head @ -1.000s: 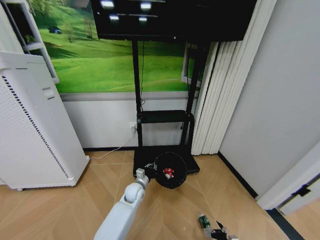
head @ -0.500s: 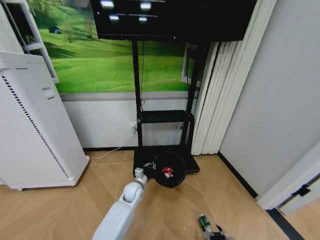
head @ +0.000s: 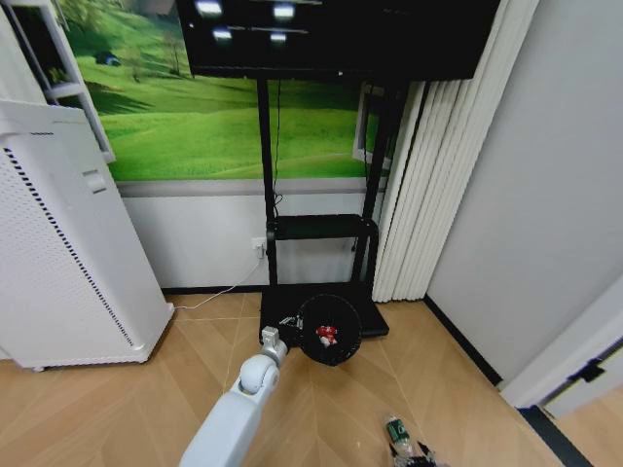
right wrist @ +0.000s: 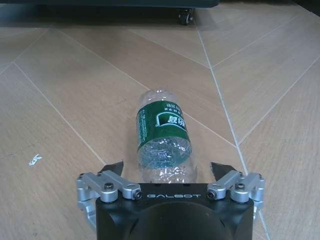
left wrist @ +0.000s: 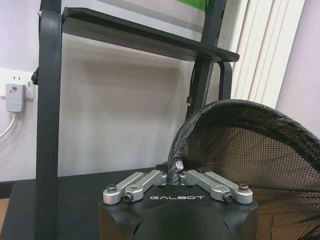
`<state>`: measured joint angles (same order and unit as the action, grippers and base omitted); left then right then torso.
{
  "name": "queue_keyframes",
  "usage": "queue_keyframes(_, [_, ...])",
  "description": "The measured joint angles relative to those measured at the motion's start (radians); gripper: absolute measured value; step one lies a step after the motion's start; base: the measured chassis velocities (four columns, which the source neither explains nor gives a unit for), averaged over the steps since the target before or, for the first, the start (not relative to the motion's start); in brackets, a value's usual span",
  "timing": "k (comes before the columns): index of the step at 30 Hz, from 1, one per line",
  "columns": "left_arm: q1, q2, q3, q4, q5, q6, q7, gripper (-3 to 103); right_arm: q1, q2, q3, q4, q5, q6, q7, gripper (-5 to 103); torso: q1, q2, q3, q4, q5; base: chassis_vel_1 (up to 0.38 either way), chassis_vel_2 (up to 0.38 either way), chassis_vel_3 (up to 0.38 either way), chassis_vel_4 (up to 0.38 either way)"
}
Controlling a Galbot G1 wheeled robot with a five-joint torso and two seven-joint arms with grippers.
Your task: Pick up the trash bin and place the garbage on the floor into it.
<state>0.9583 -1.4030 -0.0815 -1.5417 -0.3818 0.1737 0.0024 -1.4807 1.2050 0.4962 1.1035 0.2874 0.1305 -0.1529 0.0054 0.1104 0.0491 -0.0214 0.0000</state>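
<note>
Floor (right wrist: 60,100): right gripper (right wrist: 169,172) lower now, fingers wide astride bottle (right wrist: 163,132); left gripper (left wrist: 176,176) clamps bin (head: 330,331).

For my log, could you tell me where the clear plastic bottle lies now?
The clear plastic bottle with green label lies on the parquet floor, between the open right gripper fingers.

We take the black TV stand (head: 321,233) as our landmark: it stands against a wall bearing a green meadow mural (head: 214,117), with a dark screen (head: 331,34) at its top. Left of it we see a white perforated appliance (head: 68,253); right of it hang cream vertical blinds (head: 428,175) beside a grey wall (head: 545,175). Tan herringbone floor (head: 146,409) spreads before it.
</note>
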Motion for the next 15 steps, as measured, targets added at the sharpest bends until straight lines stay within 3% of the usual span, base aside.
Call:
queue_keyframes(2, [-0.003,0.001,0.0,0.001,0.0,0.0,0.0,4,0.001,-0.001,0.0,-0.002,0.0,0.001,0.0,91,0.0,0.0,0.0,0.0,0.0,0.0,0.0,0.0,0.0])
queue_keyframes(5, [-0.007,0.001,0.001,0.003,-0.001,0.001,-0.001,4,0.002,-0.006,0.0,-0.004,0.004,0.002,-0.002,75,0.0,0.0,0.0,0.0,-0.0001,0.0,0.0,0.0,0.0])
queue_keyframes(7, [-0.008,0.001,0.001,0.003,-0.001,0.001,-0.002,4,0.003,-0.007,0.0,-0.006,0.003,0.004,-0.002,75,0.0,0.0,0.0,0.0,-0.0001,0.0,0.0,0.0,0.0])
queue_keyframes(10, [-0.01,0.0,0.002,0.004,-0.001,0.001,-0.005,4,0.009,-0.005,0.004,-0.019,-0.008,0.014,-0.003,59,0.0,0.0,0.0,0.0,-0.0001,0.0,0.0,0.0,0.0])
queue_keyframes(13, [-0.012,0.001,0.002,0.005,-0.001,0.001,-0.005,4,0.01,-0.004,0.005,-0.019,-0.008,0.015,-0.004,54,0.0,0.0,0.0,0.0,-0.0001,0.0,0.0,0.0,0.0])
queue_keyframes(15, [-0.015,0.001,0.002,0.007,-0.002,0.001,-0.005,4,0.011,-0.003,0.007,-0.019,-0.008,0.016,-0.004,43,0.0,0.0,0.0,0.0,-0.0002,0.0,0.0,0.0,0.0])
